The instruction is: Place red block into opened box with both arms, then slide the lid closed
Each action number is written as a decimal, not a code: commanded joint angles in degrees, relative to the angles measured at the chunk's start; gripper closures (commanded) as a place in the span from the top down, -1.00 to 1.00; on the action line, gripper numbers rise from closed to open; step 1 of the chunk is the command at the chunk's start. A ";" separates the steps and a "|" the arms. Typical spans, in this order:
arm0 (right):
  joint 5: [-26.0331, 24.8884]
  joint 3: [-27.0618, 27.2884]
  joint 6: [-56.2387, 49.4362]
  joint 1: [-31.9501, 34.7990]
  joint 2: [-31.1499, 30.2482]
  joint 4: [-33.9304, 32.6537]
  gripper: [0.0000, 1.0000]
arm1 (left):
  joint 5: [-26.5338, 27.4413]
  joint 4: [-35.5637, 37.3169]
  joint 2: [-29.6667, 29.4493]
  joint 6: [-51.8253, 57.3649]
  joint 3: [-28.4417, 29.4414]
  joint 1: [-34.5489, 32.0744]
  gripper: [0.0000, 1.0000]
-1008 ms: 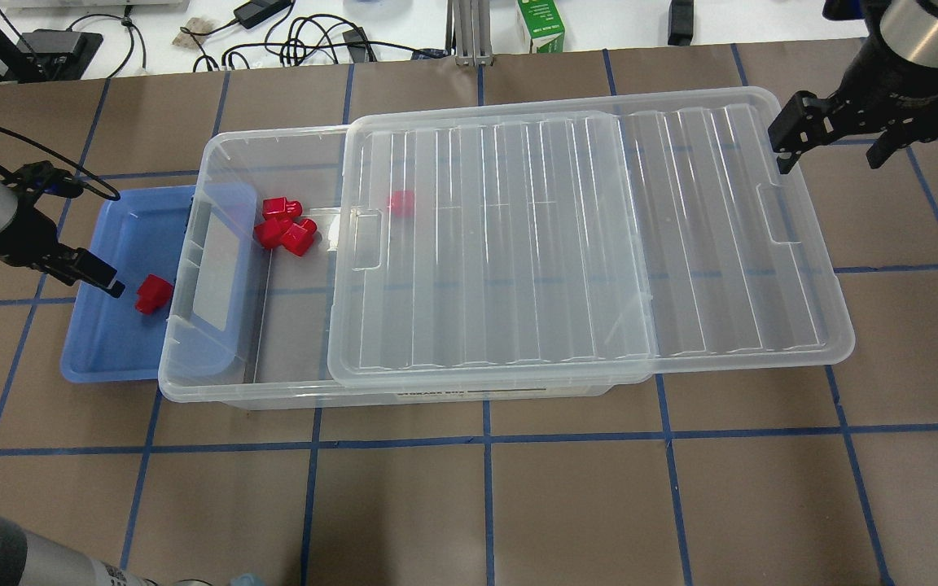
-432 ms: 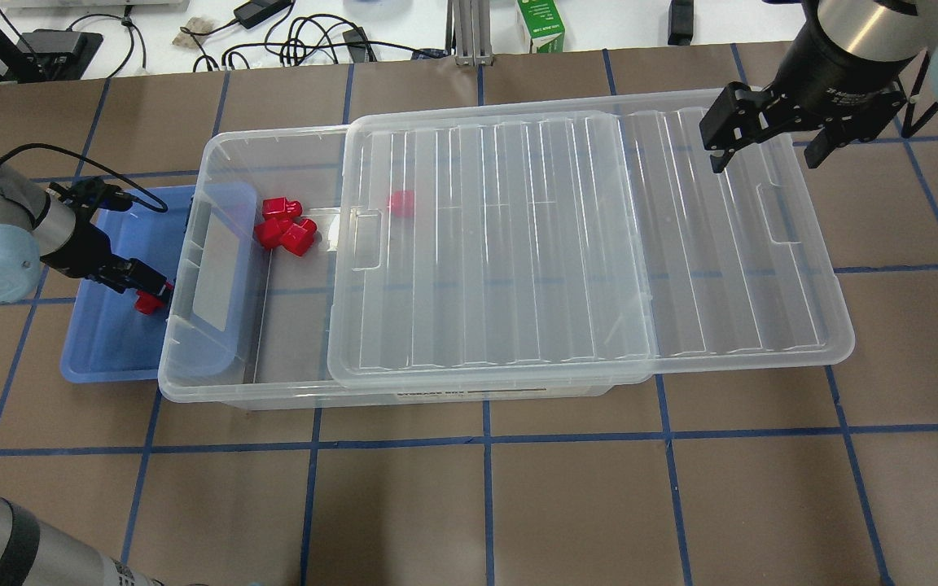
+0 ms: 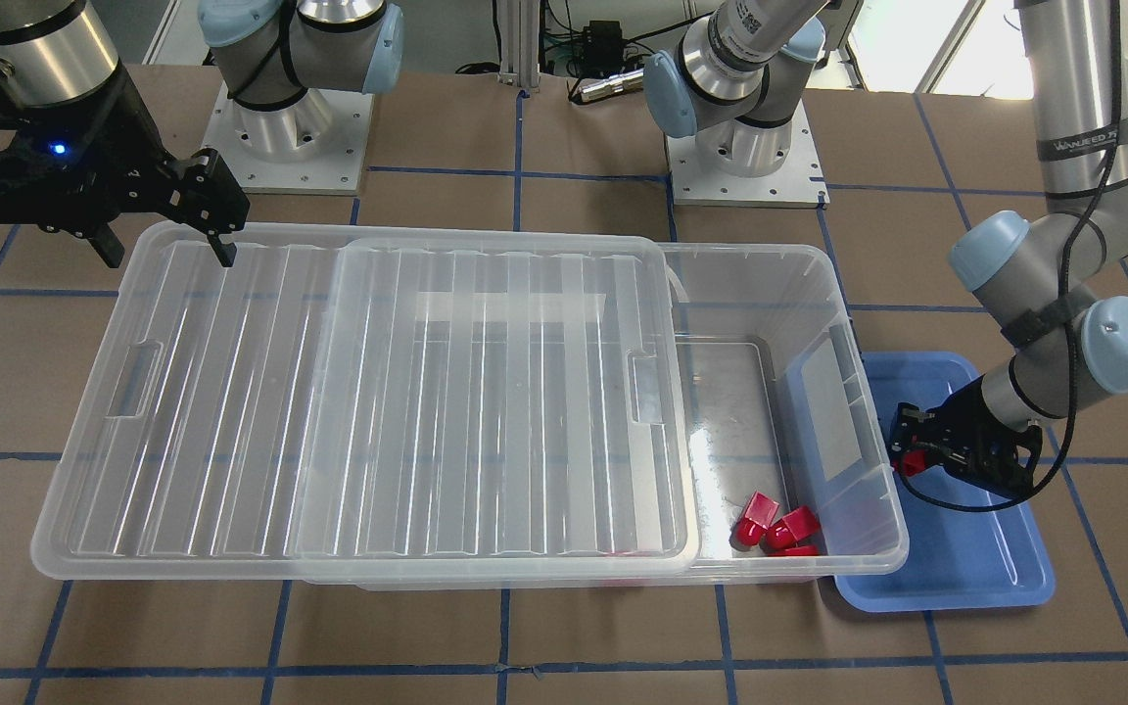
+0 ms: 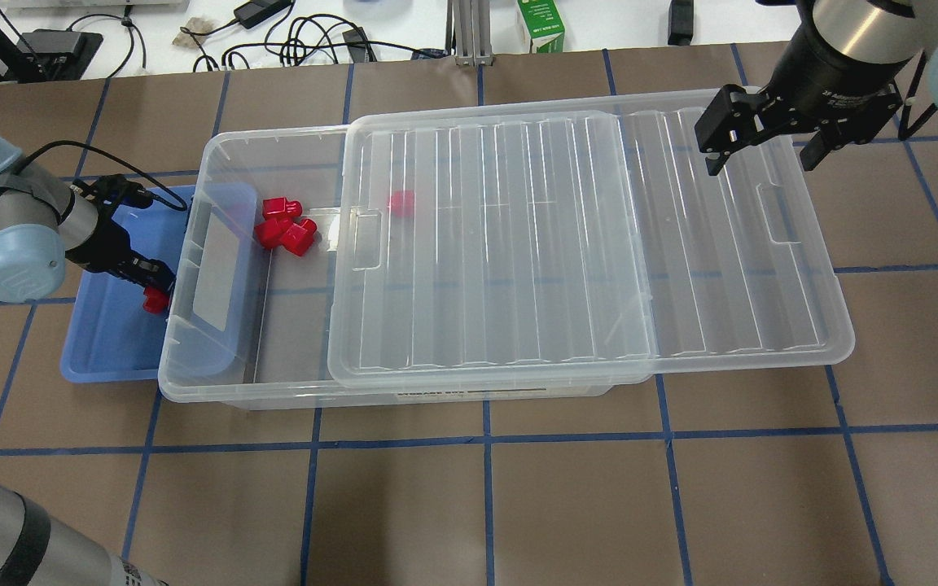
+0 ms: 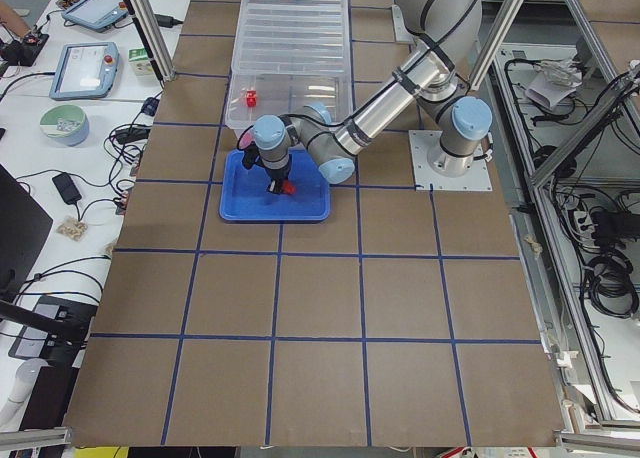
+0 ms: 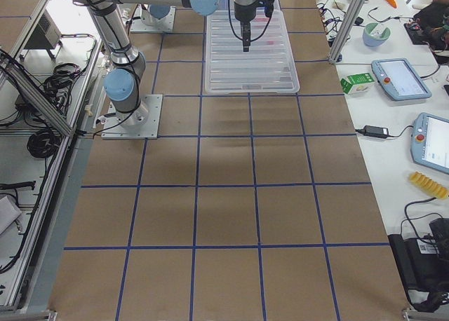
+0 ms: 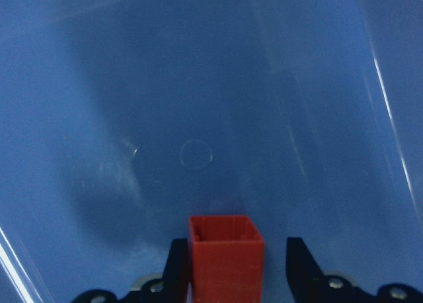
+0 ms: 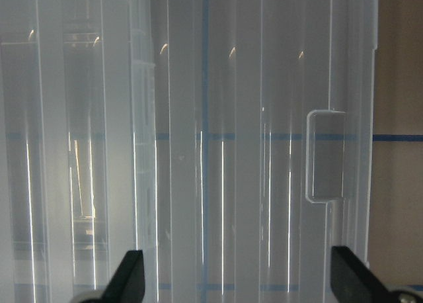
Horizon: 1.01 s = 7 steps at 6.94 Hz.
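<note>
Brown gridded tabletop (image 4: 485,505) carried the clear box (image 4: 273,396), its ribbed lid (image 4: 567,244) covering all but one end, where several red pieces (image 4: 283,226) lay. We saw the left gripper (image 7: 236,247) parted around the red block (image 7: 225,263) in the blue tray (image 4: 103,342), one finger touching it. The right gripper (image 4: 762,159) hovered spread wide over the lid.

The light is bright and even, and it comes from above. The lid (image 4: 518,244) shines with thin white streaks along its ribs. In the right wrist view the lid's left part is grey and see-through. Shadows beside the lid are soft and pale. Away from the lid, the left wrist view is dim and blurry: the blue tray (image 7: 198,85) looks foggy and the red block (image 7: 226,257) looks a bit soft.
</note>
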 commanded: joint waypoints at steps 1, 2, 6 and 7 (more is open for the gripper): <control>-0.01 0.02 0.00 0.71 -0.78 0.16 1.00 | 2.13 0.85 0.52 -0.22 0.28 -0.05 -0.78; -0.01 0.02 0.00 0.80 -0.70 0.25 1.00 | 3.10 -1.15 1.40 -0.48 1.77 -0.22 -0.79; -0.10 -0.33 0.09 0.80 -0.69 0.16 1.00 | 2.68 -29.96 9.83 -12.26 18.20 -4.41 -0.79; -0.10 -0.16 0.00 0.80 -0.69 0.16 1.00 | 3.37 -30.43 12.11 -19.39 17.96 -10.45 -0.79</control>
